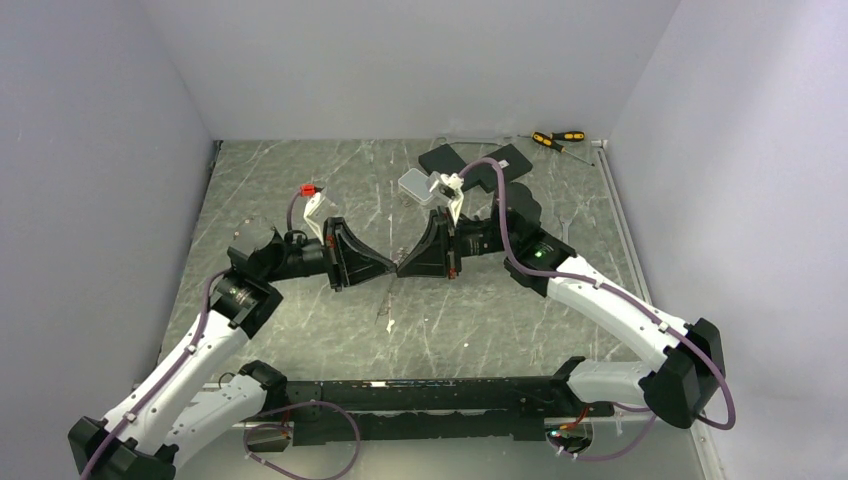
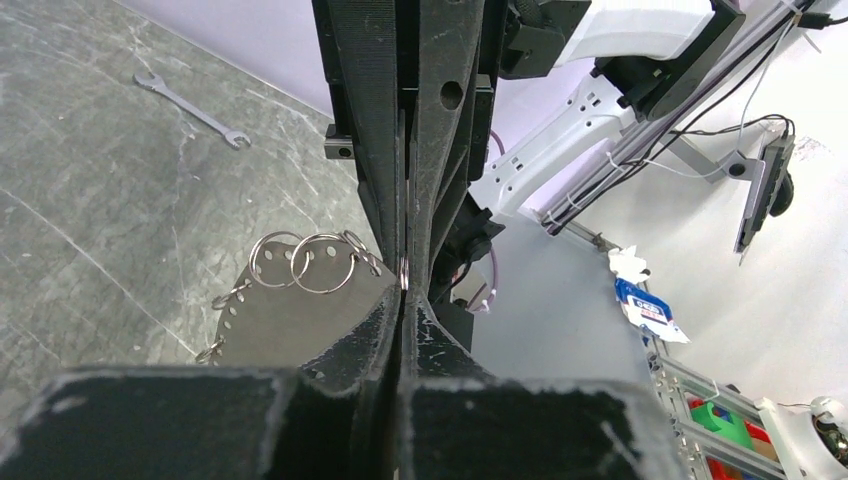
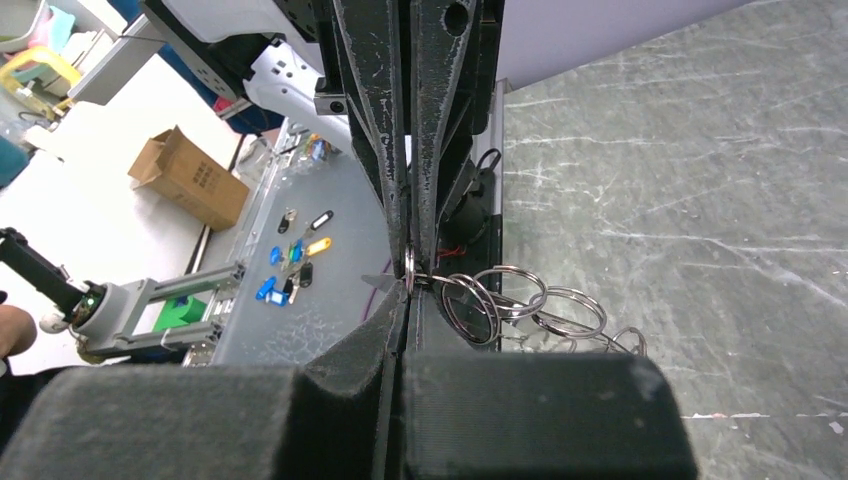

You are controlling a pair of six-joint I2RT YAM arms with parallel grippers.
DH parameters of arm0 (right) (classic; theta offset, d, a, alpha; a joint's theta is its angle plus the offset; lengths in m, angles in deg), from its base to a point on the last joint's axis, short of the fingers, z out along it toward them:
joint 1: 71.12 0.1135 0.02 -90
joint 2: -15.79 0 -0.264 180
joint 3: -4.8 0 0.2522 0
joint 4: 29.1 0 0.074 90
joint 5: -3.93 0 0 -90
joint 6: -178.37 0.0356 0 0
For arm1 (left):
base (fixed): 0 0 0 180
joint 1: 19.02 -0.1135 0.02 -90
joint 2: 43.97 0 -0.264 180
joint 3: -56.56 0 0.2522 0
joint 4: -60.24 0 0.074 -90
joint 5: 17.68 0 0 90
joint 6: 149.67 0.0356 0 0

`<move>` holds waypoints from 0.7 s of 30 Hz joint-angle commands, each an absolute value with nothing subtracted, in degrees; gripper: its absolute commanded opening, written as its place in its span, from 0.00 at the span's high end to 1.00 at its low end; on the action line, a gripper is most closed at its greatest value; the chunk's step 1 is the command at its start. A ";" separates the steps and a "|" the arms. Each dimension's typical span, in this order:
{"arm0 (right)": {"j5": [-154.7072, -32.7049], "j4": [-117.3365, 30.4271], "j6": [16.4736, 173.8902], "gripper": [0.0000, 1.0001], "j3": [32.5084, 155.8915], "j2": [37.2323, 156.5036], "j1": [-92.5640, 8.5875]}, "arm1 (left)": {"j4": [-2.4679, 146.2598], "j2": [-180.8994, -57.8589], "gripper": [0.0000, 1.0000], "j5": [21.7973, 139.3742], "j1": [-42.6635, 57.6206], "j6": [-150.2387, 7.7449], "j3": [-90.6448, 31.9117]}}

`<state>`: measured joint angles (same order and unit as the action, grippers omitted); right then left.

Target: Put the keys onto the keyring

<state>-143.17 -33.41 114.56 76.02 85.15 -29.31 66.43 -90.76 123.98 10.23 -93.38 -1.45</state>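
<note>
Left tool (image 1: pixel 389 268) and right tool (image 1: pixel 401 270) meet tip to tip over the surface (image 1: pixel 290 190), both pinching the keyring's (image 3: pixel 492 300) linked loops; a white box (image 1: pixel 414 186) sits at 12 o'clock.

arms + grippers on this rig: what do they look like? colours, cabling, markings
The left arm and right arm have white link shells with black joint housings. A purple cable runs along each. The left gripper and right gripper are black tapering wedges, scuffed at the tips. A green light glows on the right arm. A red connector sits on the left wrist.
</note>
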 commanded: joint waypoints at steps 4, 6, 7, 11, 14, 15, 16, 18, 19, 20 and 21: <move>-143.79 -26.61 115.95 1.00 76.08 83.93 -29.10 | 61.72 -91.82 1.00 124.03 11.19 -94.76 -0.82; -144.08 -26.33 115.63 1.00 75.75 83.76 -29.10 | 61.27 -91.98 1.00 123.81 11.30 -95.11 -0.62; -144.27 -26.69 115.16 1.00 75.67 83.67 -29.10 | 61.60 -92.08 1.00 123.45 11.30 -95.10 -0.78; -144.89 -29.98 112.43 0.79 76.08 83.68 -29.10 | 65.35 -92.69 1.00 123.33 11.27 -93.43 -2.74; -144.62 -33.21 109.44 0.66 76.50 83.11 -29.10 | 70.73 -93.51 1.00 124.57 11.28 -90.04 -5.46; -144.32 -34.35 108.37 0.63 76.69 82.85 -29.10 | 72.08 -93.80 1.00 125.12 11.28 -89.05 -6.16; -144.26 -35.46 107.37 0.62 76.82 82.64 -29.10 | 73.41 -94.15 1.00 125.48 11.30 -87.85 -6.76; -144.56 -36.94 105.76 0.59 76.92 82.10 -29.10 | 75.54 -94.69 1.00 126.14 11.30 -86.62 -7.54; -144.60 -37.60 105.08 0.58 76.93 81.80 -29.10 | 76.18 -94.84 1.00 126.45 11.28 -86.18 -7.82; -144.53 -38.66 104.17 0.56 77.11 81.60 -29.10 | 76.72 -94.92 1.00 126.79 11.30 -85.68 -8.07; -144.17 -40.70 102.93 0.55 77.49 81.43 -29.10 | 77.31 -95.02 1.00 127.19 11.30 -85.16 -8.35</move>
